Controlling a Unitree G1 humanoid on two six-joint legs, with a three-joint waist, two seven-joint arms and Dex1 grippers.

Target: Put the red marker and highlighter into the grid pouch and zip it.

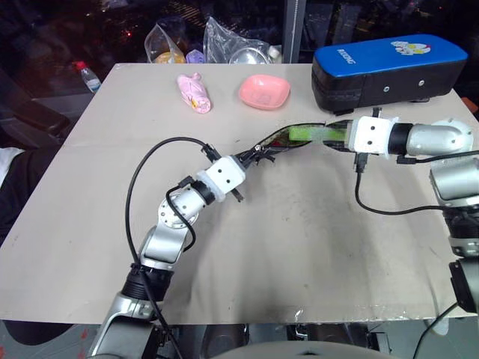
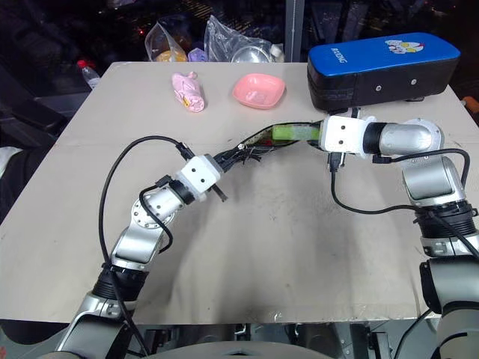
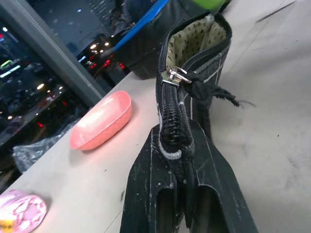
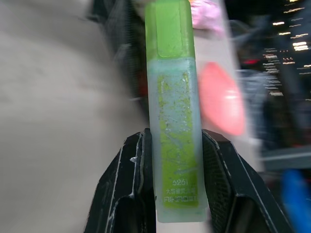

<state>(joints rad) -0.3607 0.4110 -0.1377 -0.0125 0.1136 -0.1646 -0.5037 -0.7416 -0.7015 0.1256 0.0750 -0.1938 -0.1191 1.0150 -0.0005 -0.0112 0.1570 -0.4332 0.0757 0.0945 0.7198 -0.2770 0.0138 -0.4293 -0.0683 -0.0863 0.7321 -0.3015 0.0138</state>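
The right gripper (image 4: 171, 145) is closed on the highlighter (image 4: 172, 116). Its two black fingers (image 4: 124, 189) squeeze the pale end of the green stick, one on each side. The stick pokes out past the fingers toward the grid pouch (image 1: 281, 140), and its far end is right at the pouch's open mouth.

The left gripper (image 3: 182, 170) is shut tight on one end of the grid pouch. It pinches the pouch by the zipper edge and holds it up off the table (image 1: 299, 247). The zipper (image 3: 167, 104) is open near the top. The silver pull (image 3: 176, 74) sits part way along, with a dark cord (image 3: 209, 90) hanging from it. Inside the pouch you can see a pale lining with small dark dots. I cannot tell if anything lies inside, and I cannot see the red marker.

The pouch hangs between the two grippers, over the middle of the table. The near half of the table is bare, with lots of room.

Along the far edge are other things. A pink dish (image 1: 264, 91) is well apart from the pouch. A small pink packet (image 1: 194, 93) lies beside the dish. A big black case with a blue top (image 1: 388, 69) stands at the far right corner, just behind the right gripper. Clear plastic bags (image 1: 224, 41) sit at the far edge.
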